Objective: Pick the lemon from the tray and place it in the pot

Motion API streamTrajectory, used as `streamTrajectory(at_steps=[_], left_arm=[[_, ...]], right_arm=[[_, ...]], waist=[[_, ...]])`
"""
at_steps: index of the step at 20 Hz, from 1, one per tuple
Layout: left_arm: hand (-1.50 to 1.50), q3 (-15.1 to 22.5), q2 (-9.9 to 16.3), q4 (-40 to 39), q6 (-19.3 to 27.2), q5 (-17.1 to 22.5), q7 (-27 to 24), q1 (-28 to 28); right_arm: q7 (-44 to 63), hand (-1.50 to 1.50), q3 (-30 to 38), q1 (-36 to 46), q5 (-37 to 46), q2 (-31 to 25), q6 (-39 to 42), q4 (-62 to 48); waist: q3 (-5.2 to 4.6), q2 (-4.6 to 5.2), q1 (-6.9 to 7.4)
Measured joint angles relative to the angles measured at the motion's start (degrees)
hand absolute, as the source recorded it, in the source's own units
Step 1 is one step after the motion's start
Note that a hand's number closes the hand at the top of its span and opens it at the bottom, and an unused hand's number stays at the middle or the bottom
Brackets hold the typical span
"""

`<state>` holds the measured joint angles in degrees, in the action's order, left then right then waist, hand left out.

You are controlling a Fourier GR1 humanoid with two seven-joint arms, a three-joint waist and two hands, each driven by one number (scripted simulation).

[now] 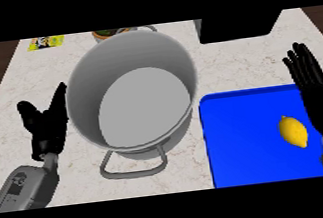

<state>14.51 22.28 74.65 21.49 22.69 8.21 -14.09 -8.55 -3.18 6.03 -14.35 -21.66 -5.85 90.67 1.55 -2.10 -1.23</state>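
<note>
Your right hand (318, 93) is open w/ fingers straight, lemon (293, 131) just left of it on tray (240, 122). Left hand (45, 125) open too, pot (136, 91) just right of it.

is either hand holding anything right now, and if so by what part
Nothing is held. The right hand is open beside the lemon, which lies on the blue tray. The left hand is open, left of the pot.

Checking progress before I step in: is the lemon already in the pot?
No, the lemon lies on the blue tray, beside the open right hand, and the pot holds nothing.
</note>
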Motion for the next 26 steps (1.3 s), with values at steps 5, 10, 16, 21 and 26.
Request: streamTrajectory(at_steps=[5,10,16,21,26], left_arm=[[0.00,0.0,6.2,0.0,0.3,-5.2,0.0,1.2],[0.00,-0.2,10.5,-1.8,0.6,-7.4,1.8,4.2],[0.00,0.1,12.0,0.6,1.4,-8.9,6.9,5.0],[0.00,-0.7,13.4,2.5,0.9,-9.5,8.6,6.5],[0.00,-1.0,13.5,3.1,0.5,-9.6,9.3,6.6]], right_arm=[[2.3,1.50,-0.9,-0.8,4.1,-1.6,-1.3,-1.4],[2.1,-1.50,2.2,-3.2,18.1,-6.8,-14.1,-4.3],[2.6,-1.50,-2.6,-10.4,34.6,-1.3,-30.4,0.2],[16.3,-1.50,-5.9,-15.4,46.9,-4.3,-28.3,9.1],[32.9,-1.50,-6.3,-16.8,55.3,-10.0,-17.1,16.3]], waist=[[-1.12,1.50,1.16],[-1.66,1.78,0.32],[-1.60,1.83,0.66],[-1.72,1.84,0.68],[-1.87,1.86,0.81]])
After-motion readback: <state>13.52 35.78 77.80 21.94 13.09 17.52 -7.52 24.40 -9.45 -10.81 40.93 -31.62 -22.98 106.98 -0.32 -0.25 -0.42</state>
